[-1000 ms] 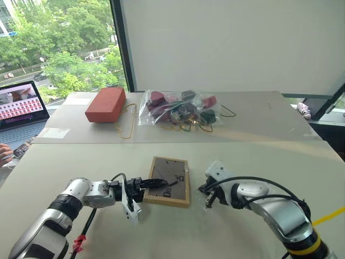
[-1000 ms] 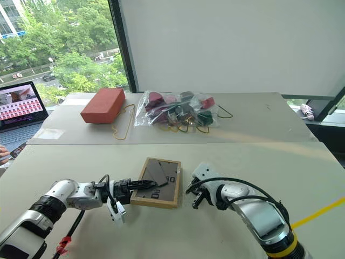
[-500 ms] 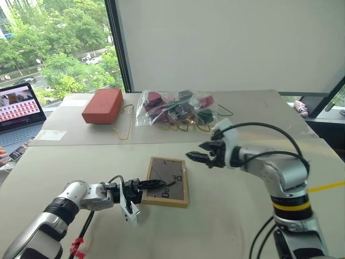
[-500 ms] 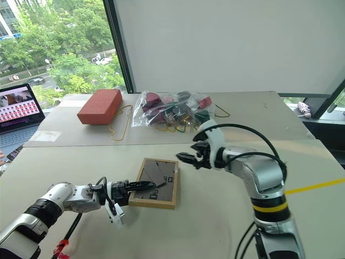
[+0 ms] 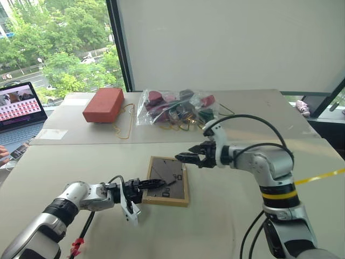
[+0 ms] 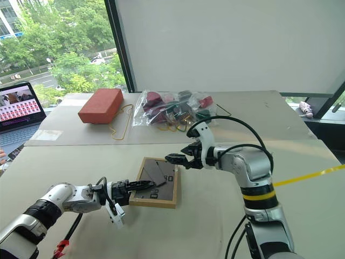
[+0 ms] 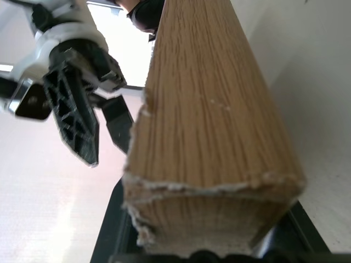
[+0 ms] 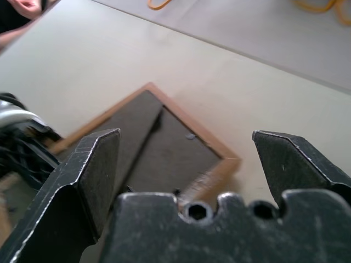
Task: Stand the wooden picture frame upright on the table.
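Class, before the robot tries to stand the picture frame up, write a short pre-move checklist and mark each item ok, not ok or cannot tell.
1. Left gripper holds the wooden picture frame by its near-left edge: ok.
2. Right gripper open above the frame's far edge: ok.
3. Frame upright: not ok, it lies backboard up on the table.
4. Prop leg swung out: cannot tell.
5. Bare tabletop around the frame: ok.
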Robot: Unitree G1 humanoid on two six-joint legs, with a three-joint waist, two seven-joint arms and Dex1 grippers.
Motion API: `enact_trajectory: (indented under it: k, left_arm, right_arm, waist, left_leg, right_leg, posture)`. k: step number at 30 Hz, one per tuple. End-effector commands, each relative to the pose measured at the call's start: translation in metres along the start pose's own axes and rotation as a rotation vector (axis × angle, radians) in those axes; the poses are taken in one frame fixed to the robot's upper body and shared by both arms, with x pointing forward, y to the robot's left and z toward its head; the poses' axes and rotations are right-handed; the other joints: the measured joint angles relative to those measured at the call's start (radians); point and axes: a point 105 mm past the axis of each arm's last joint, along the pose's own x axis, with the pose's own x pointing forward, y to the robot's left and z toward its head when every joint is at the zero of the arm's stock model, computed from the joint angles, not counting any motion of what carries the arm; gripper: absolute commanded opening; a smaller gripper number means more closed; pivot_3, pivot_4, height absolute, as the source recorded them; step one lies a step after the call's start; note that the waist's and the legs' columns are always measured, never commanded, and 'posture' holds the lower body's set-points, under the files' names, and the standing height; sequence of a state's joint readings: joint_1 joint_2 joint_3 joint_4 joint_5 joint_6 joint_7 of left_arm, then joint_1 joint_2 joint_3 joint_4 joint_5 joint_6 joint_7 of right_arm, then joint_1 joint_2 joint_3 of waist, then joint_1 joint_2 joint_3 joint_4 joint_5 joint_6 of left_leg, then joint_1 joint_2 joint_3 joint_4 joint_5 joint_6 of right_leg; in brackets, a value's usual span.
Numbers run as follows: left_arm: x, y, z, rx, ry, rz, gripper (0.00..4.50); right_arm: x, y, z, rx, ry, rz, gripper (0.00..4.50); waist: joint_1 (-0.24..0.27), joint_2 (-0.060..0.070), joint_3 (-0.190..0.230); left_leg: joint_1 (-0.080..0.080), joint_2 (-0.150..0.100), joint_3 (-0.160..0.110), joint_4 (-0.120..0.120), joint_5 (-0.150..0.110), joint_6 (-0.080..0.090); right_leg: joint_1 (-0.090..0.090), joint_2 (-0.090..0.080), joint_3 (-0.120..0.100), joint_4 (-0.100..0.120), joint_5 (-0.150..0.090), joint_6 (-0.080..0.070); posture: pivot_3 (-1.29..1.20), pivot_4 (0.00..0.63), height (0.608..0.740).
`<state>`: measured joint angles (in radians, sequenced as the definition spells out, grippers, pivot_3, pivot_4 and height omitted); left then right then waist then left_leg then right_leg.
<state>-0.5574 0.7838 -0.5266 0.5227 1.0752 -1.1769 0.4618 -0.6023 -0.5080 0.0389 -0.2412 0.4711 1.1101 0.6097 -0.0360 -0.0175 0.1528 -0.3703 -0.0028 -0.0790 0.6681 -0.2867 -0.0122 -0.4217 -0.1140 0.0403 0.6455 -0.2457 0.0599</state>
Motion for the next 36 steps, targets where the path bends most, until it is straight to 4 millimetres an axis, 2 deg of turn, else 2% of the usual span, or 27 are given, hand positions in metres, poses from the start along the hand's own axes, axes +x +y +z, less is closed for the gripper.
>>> enact_trajectory:
  k: [1, 5, 6, 7, 8, 13, 14, 16, 19, 21, 24, 27, 29, 30, 31, 34, 35, 36]
  left_arm:
    - [-0.008, -0.021, 0.008, -0.066, 0.010, -0.080, 1.12]
    - [-0.010, -0.023, 0.010, -0.090, 0.005, -0.096, 1.12]
    - [-0.010, -0.023, 0.012, -0.089, -0.004, -0.103, 1.12]
    - [-0.010, -0.023, 0.013, -0.087, -0.012, -0.110, 1.12]
    - [-0.010, -0.023, 0.014, -0.087, -0.016, -0.116, 1.12]
    - [-0.011, -0.021, 0.014, -0.088, -0.028, -0.117, 1.12]
    - [-0.011, -0.021, 0.013, -0.087, -0.026, -0.118, 1.12]
    - [-0.011, -0.020, 0.011, -0.086, -0.024, -0.120, 1.12]
    - [-0.011, -0.019, 0.010, -0.085, -0.019, -0.119, 1.12]
    - [-0.011, -0.019, 0.009, -0.087, -0.016, -0.118, 1.12]
    - [-0.011, -0.019, 0.009, -0.092, -0.014, -0.112, 1.12]
    - [-0.010, -0.017, 0.010, -0.095, -0.016, -0.107, 1.12]
    - [-0.009, -0.017, 0.009, -0.095, -0.018, -0.107, 1.12]
    - [-0.009, -0.017, 0.009, -0.093, -0.019, -0.107, 1.12]
    - [-0.009, -0.016, 0.009, -0.093, -0.019, -0.106, 1.12]
    - [-0.007, -0.015, 0.009, -0.095, -0.017, -0.100, 1.12]
    - [-0.007, -0.015, 0.009, -0.096, -0.016, -0.098, 1.12]
    - [-0.007, -0.015, 0.009, -0.096, -0.016, -0.097, 1.12]
  right_arm:
    - [-0.026, 0.001, -0.021, -0.184, 0.021, -0.070, 4.47]
    - [-0.034, 0.013, -0.062, -0.180, 0.125, -0.046, 4.47]
    - [-0.034, 0.017, -0.069, -0.190, 0.150, -0.037, 3.95]
    - [-0.032, 0.020, -0.075, -0.211, 0.167, -0.035, 3.81]
    - [-0.030, 0.022, -0.077, -0.221, 0.174, -0.029, 3.37]
    - [-0.013, 0.040, -0.077, -0.254, 0.169, 0.030, 1.76]
    - [-0.011, 0.041, -0.076, -0.261, 0.171, 0.029, 1.30]
    - [-0.007, 0.046, -0.075, -0.263, 0.167, 0.045, 1.01]
    - [-0.004, 0.056, -0.062, -0.300, 0.107, 0.065, 1.01]
    - [-0.004, 0.055, -0.049, -0.461, 0.052, 0.045, 1.01]
    - [-0.007, 0.052, -0.044, -0.711, 0.035, 0.027, 1.01]
    - [-0.009, 0.050, -0.047, -0.907, 0.009, 0.029, 1.77]
    - [-0.009, 0.053, -0.051, -0.962, -0.002, 0.058, 2.46]
    - [-0.008, 0.056, -0.052, -0.986, -0.016, 0.069, 2.60]
    - [-0.007, 0.059, -0.052, -1.008, -0.030, 0.082, 3.11]
    - [-0.003, 0.069, -0.054, -1.106, -0.055, 0.123, 4.02]
    - [-0.002, 0.073, -0.053, -1.151, -0.070, 0.134, 4.44]
    - [-0.001, 0.075, -0.052, -1.181, -0.081, 0.140, 4.44]
  waist:
    - [-0.001, 0.000, 0.000]
    - [-0.011, 0.001, -0.001]
    - [-0.010, 0.001, -0.001]
    - [-0.010, 0.001, -0.001]
    - [-0.011, 0.001, -0.001]
    - [-0.009, 0.001, -0.001]
    - [-0.008, 0.001, -0.001]
    - [-0.006, 0.001, -0.001]
    - [-0.004, 0.001, -0.001]
    - [-0.005, 0.001, -0.001]
    - [-0.004, 0.001, -0.001]
    - [-0.003, 0.001, -0.001]
    - [-0.003, 0.000, -0.001]
    - [-0.003, 0.000, -0.001]
    - [-0.003, 0.000, -0.001]
    - [-0.003, 0.000, -0.001]
    - [-0.002, 0.000, -0.001]
    - [-0.002, 0.000, -0.001]
  left_leg:
    - [0.000, 0.000, 0.000, 0.000, 0.000, 0.000]
    - [0.002, 0.001, 0.004, 0.000, -0.001, 0.001]
    - [0.002, 0.001, 0.004, 0.000, 0.000, 0.001]
    - [0.003, 0.001, 0.004, 0.001, 0.000, 0.001]
    - [0.003, 0.001, 0.004, 0.002, 0.000, 0.000]
    - [0.003, 0.001, 0.003, 0.005, 0.000, 0.000]
    - [0.003, 0.001, 0.003, 0.005, 0.000, 0.000]
    - [0.002, 0.001, 0.003, 0.006, 0.000, 0.000]
    - [0.002, 0.001, 0.002, 0.006, 0.000, 0.001]
    - [0.002, 0.001, 0.002, 0.006, 0.000, 0.001]
    - [0.001, 0.001, 0.002, 0.007, 0.000, 0.001]
    - [0.001, 0.001, 0.002, 0.007, 0.000, 0.001]
    - [0.002, 0.001, 0.003, 0.007, 0.000, 0.001]
    - [0.001, 0.001, 0.003, 0.007, 0.000, 0.001]
    - [0.002, 0.001, 0.003, 0.007, 0.000, 0.001]
    - [0.002, 0.001, 0.003, 0.007, 0.000, 0.001]
    - [0.002, 0.001, 0.003, 0.007, 0.000, 0.001]
    - [0.002, 0.001, 0.003, 0.007, 0.000, 0.001]
  right_leg:
    - [0.000, 0.000, 0.000, -0.001, 0.000, 0.000]
    - [0.000, 0.000, 0.001, 0.000, 0.000, 0.000]
    - [0.000, 0.000, 0.001, -0.002, 0.000, 0.000]
    - [0.001, 0.000, 0.001, -0.002, 0.000, 0.000]
    - [0.001, 0.000, 0.001, -0.002, 0.000, 0.000]
    - [0.002, 0.001, 0.001, -0.001, 0.000, 0.000]
    - [0.002, 0.001, 0.001, -0.001, 0.000, -0.001]
    - [0.001, 0.001, 0.000, -0.001, 0.000, -0.001]
    - [0.001, 0.001, 0.000, -0.001, 0.000, -0.001]
    - [0.001, 0.001, 0.000, -0.001, 0.000, -0.001]
    - [0.001, 0.001, 0.000, -0.001, 0.000, 0.000]
    - [0.001, 0.001, 0.000, -0.002, 0.000, 0.000]
    - [0.001, 0.001, 0.000, -0.002, 0.000, 0.000]
    - [0.001, 0.001, 0.000, -0.002, 0.000, 0.000]
    - [0.001, 0.001, 0.000, -0.002, 0.000, 0.000]
    - [0.001, 0.001, 0.000, -0.002, 0.000, 0.000]
    - [0.001, 0.001, 0.000, -0.002, 0.000, 0.000]
    - [0.001, 0.001, 0.000, -0.002, 0.000, 0.000]
  posture:
    - [0.00, 0.150, 0.740]
    - [0.00, 0.150, 0.740]
    - [0.00, 0.150, 0.740]
    - [0.00, 0.150, 0.740]
    - [0.00, 0.150, 0.740]
    - [0.00, 0.150, 0.740]
    - [0.00, 0.150, 0.740]
    - [0.00, 0.150, 0.740]
    - [0.00, 0.150, 0.740]
    - [0.00, 0.150, 0.740]
    - [0.00, 0.150, 0.740]
    - [0.00, 0.150, 0.740]
    - [0.00, 0.150, 0.740]
    - [0.00, 0.150, 0.740]
    - [0.00, 0.150, 0.740]
    - [0.00, 0.150, 0.740]
    - [0.00, 0.150, 0.740]
    - [0.00, 0.150, 0.740]
